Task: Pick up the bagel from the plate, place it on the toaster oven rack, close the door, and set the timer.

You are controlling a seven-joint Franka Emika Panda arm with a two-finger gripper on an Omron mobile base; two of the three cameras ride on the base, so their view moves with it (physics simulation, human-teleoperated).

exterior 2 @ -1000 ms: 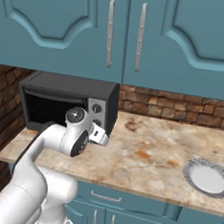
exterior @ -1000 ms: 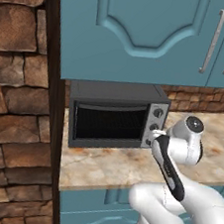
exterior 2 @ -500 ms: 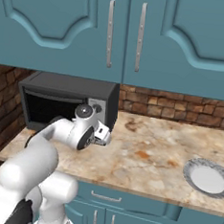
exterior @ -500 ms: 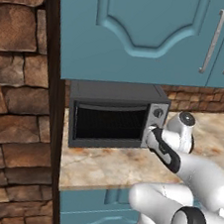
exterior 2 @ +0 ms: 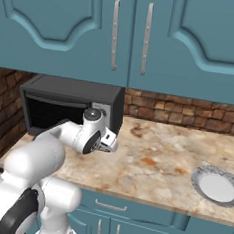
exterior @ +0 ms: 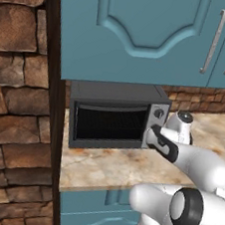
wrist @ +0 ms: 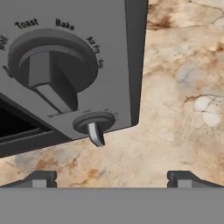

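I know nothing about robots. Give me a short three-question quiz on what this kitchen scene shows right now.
1. True or false: the gripper has its jaws spread wide with nothing between them.
2. The plate on the counter holds: A) a bagel B) nothing C) a cup
3. Fill in: the hand is close to the toaster oven, at the end that carries its ____.

Key: 1 true; 2 B; 3 knobs

toaster oven [exterior: 114, 116]: black, silver control strip | surface [exterior 2: 160, 165]: beige marbled | plate [exterior 2: 214, 185]: pale grey-white | cabinets [exterior 2: 146, 31]: teal
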